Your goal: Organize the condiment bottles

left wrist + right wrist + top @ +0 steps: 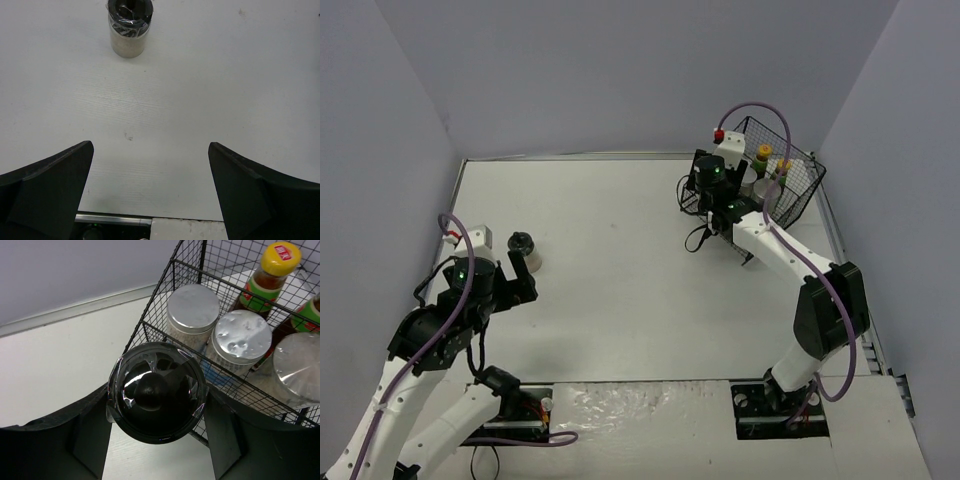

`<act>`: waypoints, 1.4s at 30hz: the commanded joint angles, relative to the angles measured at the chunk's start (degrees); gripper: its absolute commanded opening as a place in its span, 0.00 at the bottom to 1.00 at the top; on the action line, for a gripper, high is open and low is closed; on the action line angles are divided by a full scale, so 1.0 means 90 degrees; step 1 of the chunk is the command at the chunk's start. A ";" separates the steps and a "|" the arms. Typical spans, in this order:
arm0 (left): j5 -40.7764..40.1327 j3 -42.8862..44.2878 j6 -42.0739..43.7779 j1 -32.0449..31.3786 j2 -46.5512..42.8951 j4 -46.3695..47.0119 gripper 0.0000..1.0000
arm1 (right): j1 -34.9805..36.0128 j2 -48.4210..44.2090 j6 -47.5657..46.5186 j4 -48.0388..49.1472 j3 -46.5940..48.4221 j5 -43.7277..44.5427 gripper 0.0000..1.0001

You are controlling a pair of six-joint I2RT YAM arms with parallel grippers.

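Observation:
My right gripper (157, 405) is shut on a black-capped shaker (156, 390) and holds it just outside the near-left corner of the black wire basket (150, 330). Inside the basket stand three silver-lidded jars (192, 307) (241, 336) (297, 365) and two dark sauce bottles, one showing its yellow cap (281, 257), one at the frame edge (311, 315). In the top view the right gripper (708, 188) is at the basket's left side (800, 195). A second black-capped shaker (130, 27) (523, 245) stands on the table ahead of my open, empty left gripper (150, 155) (523, 275).
The basket sits at the table's far right corner, close to the back and right walls. The white table (620, 270) lies between the two arms. The table's near edge and a metal strip (112, 218) show below the left fingers.

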 commanded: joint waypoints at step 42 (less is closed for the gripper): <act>-0.1080 -0.0170 -0.0810 0.0009 0.1716 0.1025 0.97 | -0.0460 -0.1489 0.0932 -0.0390 -0.0550 -0.1605 1.00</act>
